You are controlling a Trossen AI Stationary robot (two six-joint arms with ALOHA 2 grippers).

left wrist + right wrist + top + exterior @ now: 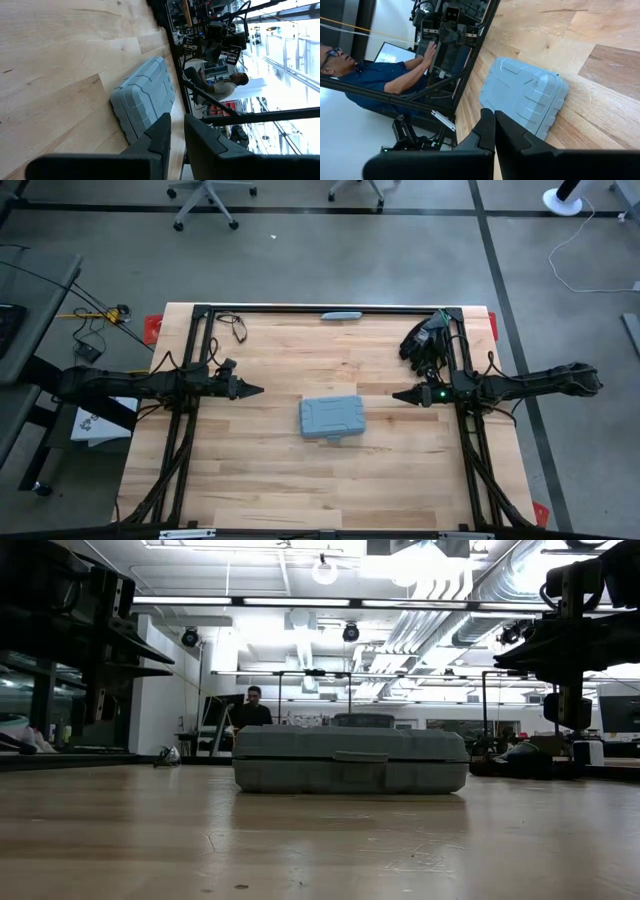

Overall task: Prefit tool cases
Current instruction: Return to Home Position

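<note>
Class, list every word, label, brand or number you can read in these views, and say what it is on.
None legible.
On the tool case: no label shows on its lid.
On the white item left of the table: dark marks, too small to read.
On the screen beyond the table: blurred.

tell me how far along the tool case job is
It looks nearly finished. The tool case lies shut and flat in the middle of the table. Nothing is in hand: the left hand and right hand hover on either side of it, apart from it and empty. Probably only parking the arms is left.
</note>
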